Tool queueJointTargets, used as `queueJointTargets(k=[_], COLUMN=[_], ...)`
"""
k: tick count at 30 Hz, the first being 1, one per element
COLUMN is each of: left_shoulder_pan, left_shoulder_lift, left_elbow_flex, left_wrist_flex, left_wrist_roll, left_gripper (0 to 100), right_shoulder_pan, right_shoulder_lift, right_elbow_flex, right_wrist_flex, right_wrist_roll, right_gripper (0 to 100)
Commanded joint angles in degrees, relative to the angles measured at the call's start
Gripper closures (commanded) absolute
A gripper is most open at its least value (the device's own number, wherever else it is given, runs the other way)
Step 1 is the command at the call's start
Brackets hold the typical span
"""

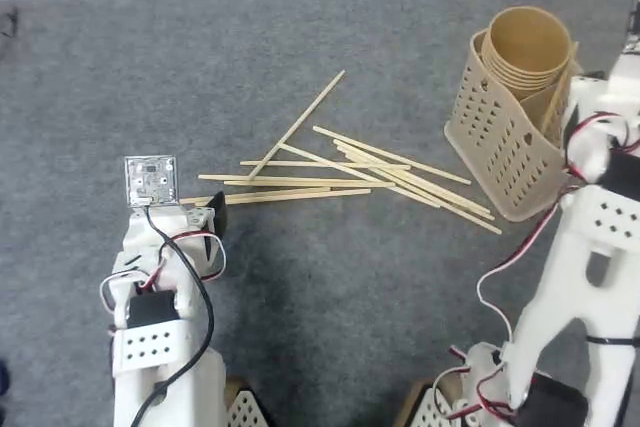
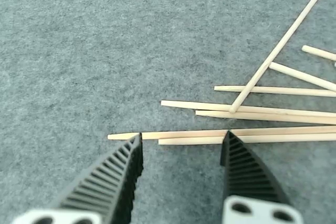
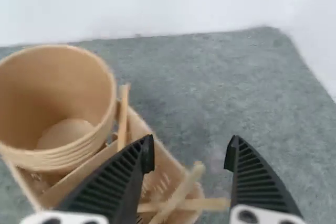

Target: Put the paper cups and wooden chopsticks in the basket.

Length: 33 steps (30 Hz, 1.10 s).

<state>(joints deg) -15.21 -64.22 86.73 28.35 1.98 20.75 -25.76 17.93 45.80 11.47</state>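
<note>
- Left gripper is spread wide and holds nothing, with its tips low over the grey carpet. It is your nearer arm to the loose sticks.
- Right gripper is also parted and empty. It hangs directly over the basket, and a few sticks already lie inside beneath its fingers.
- Paper cups sit nested in that basket, just beside the right gripper, so you can judge them done.
- Wooden chopsticks lie scattered just beyond the left fingertips and fan away ahead of them.
- Nearest pair lies right at those tips. Its long axis runs from one finger across to the other, along the closing line rather than across it.
- You will likely need to turn the left wrist before closing, or the jaws will probably close on the stick ends and slide off.
</note>
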Motion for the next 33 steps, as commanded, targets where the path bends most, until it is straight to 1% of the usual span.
queueJointTargets(k=[1,4,6,10,12,14,16,19,21,24,27,30,33], left_shoulder_pan=[0.5,0.6,0.6,0.6,0.7,1.8,2.2,0.2,-4.0,-8.3,-7.1,-7.0,-7.0], left_shoulder_lift=[-1.1,-1.1,-1.1,-1.1,-1.1,-1.1,-1.1,-1.1,-1.1,-1.1,-1.1,-1.1,-1.1], left_elbow_flex=[-0.4,-0.4,-0.4,-0.4,-0.4,-0.3,0.0,0.0,-0.3,-1.1,-1.1,-1.1,-1.1], left_wrist_flex=[-1.5,-1.5,-1.5,-1.5,-1.5,-1.5,-1.5,-1.5,-1.5,-1.5,-1.5,-1.5,-1.5], left_wrist_roll=[0.4,0.4,0.4,0.4,0.4,0.4,0.3,0.6,1.8,6.8,5.5,5.5,5.5], left_gripper=[78,78,78,78,78,78,78,78,78,78,78,78,78], right_shoulder_pan=[0.8,-0.3,-4.0,-16.9,-24.0,-30.2,-35.6,-43.4,-47.1,-49.6,-49.8,-50.4,-52.4], right_shoulder_lift=[-2.9,-5.0,-7.8,-14.8,-16.7,-16.4,-14.5,-8.5,-2.9,7.0,17.2,28.0,38.5], right_elbow_flex=[-0.8,-0.6,-2.3,-8.0,-8.6,-7.6,-4.6,-1.2,-0.5,-2.4,-6.6,-13.1,-20.4], right_wrist_flex=[-0.8,0.0,2.9,14.5,18.9,22.1,22.6,22.6,22.6,19.9,15.8,15.0,17.0], right_wrist_roll=[-0.5,-1.1,-3.2,-3.7,-3.7,-3.6,-0.8,9.9,15.6,18.5,18.9,23.7,27.5], right_gripper=[77.9,77.9,77.9,77.9,77.9,77.9,77.9,77.9,77.9,77.9,77.9,77.9,77.9])
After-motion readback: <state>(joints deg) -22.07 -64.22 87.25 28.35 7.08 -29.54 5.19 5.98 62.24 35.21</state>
